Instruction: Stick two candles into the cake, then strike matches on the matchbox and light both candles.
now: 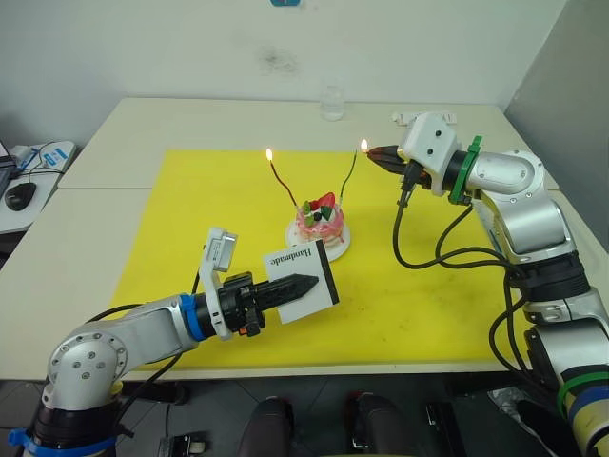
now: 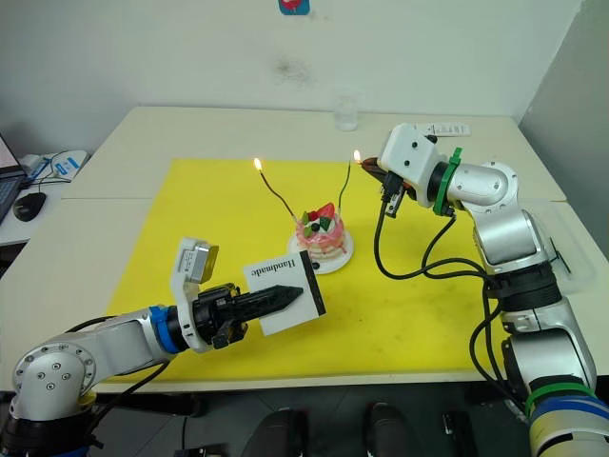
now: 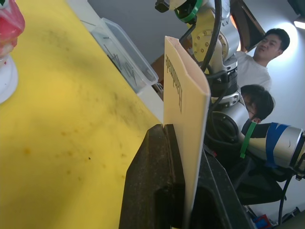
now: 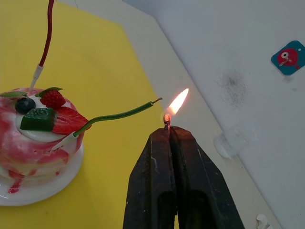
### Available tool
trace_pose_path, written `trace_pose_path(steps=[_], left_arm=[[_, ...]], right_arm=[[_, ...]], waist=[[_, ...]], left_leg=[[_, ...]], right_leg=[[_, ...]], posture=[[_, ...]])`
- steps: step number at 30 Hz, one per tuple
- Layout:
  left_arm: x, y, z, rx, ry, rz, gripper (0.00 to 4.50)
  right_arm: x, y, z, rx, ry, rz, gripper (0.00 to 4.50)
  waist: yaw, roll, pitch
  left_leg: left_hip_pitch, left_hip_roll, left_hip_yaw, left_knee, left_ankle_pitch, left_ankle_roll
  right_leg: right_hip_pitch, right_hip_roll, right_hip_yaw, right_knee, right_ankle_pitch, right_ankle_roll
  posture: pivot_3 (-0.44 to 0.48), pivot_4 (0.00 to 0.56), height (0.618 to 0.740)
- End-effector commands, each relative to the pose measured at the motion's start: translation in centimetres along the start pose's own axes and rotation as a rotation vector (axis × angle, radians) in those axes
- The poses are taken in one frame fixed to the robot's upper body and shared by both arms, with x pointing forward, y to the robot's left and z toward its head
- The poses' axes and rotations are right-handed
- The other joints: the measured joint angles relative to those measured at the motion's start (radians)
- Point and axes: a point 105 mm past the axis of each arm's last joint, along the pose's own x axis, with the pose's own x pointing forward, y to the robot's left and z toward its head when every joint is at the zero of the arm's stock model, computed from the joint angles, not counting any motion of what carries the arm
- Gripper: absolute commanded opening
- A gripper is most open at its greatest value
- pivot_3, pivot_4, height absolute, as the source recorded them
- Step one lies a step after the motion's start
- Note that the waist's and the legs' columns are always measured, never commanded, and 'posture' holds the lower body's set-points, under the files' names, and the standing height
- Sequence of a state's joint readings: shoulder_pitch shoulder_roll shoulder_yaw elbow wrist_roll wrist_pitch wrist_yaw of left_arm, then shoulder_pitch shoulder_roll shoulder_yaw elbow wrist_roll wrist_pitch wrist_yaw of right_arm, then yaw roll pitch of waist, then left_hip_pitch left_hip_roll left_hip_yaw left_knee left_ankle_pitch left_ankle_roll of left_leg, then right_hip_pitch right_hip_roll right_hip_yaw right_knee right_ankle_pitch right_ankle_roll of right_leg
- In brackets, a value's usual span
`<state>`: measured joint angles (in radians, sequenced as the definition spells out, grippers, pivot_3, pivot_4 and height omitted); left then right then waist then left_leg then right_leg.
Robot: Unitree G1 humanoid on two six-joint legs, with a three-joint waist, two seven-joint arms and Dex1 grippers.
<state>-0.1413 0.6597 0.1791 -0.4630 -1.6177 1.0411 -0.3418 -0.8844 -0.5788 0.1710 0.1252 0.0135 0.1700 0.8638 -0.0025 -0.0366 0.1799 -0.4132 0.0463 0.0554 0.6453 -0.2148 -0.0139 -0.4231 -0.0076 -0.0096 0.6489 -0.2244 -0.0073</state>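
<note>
Standing in the pink cake [image 1: 321,223] on its white plate [image 1: 340,243], near the middle of the yellow mat [image 1: 190,248] on the table [image 1: 114,152], are both candles. The dark red candle [image 1: 283,187] is leaning toward the robot's left and burning at its tip. The green candle [image 4: 121,115] is arching toward the right end effector [image 4: 167,131]; in the right wrist view its tip is looking unlit, though in the head views the flame beside it is too close to separate, so this is uncertain.

The right end effector, fingers pressed together, is pinching a burning match [image 4: 167,119], its flame sitting just beside the green candle's tip.

The left end effector [image 1: 300,284] is hanging in front of the cake, nearer the robot, above the mat, clamping the white matchbox [image 1: 306,271] between its fingers, the "Handmade" print facing the head cameras.

A clear glass [image 1: 331,102] is standing at the table's far edge. Two people [image 3: 259,62] are showing in the left wrist view.
</note>
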Motion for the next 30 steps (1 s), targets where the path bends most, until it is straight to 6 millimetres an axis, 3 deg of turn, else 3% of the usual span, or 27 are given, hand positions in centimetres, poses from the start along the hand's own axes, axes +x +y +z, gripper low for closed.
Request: trace_pose_path(steps=[1,30], left_arm=[[0.32,-1.17,0.21,0.025,0.005,-0.053,0.00],[0.46,-1.11,0.20,0.031,0.009,-0.052,0.00]], right_arm=[[-0.26,-1.18,1.95,-0.047,-0.051,-0.044,0.03],[0.22,-0.94,2.46,-0.051,-0.070,-0.025,0.03]], waist=[[0.000,0.000,0.000],[0.000,0.000,0.000]], left_leg=[[0.000,0.000,0.000,0.000,0.000,0.000],[0.000,0.000,0.000,0.000,0.000,0.000]], right_leg=[[0.000,0.000,0.000,0.000,0.000,0.000],[0.000,0.000,0.000,0.000,0.000,0.000]], posture=[[0.000,0.150,0.740],[0.000,0.150,0.740]])
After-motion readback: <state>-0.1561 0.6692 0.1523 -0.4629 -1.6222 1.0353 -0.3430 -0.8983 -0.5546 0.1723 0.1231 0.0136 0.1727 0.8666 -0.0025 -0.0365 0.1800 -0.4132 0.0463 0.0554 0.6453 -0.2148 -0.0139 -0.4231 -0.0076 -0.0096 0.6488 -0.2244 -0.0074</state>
